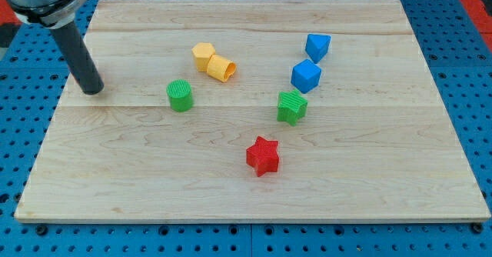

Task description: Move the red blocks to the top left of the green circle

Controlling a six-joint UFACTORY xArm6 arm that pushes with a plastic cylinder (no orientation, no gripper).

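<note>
Rod slanting down from the view's top left corner, my tip (93, 90) resting on the wooden board (369, 195) near its left edge, well apart from all blocks. No jaws: plain rod end only. Green cylinder (180, 95) nearest, to the tip's right. Red star block (263, 155) lower centre. Yellow blocks (214, 61) touching, upper centre. Green star block (292, 106) below two blue blocks (310, 61).
</note>
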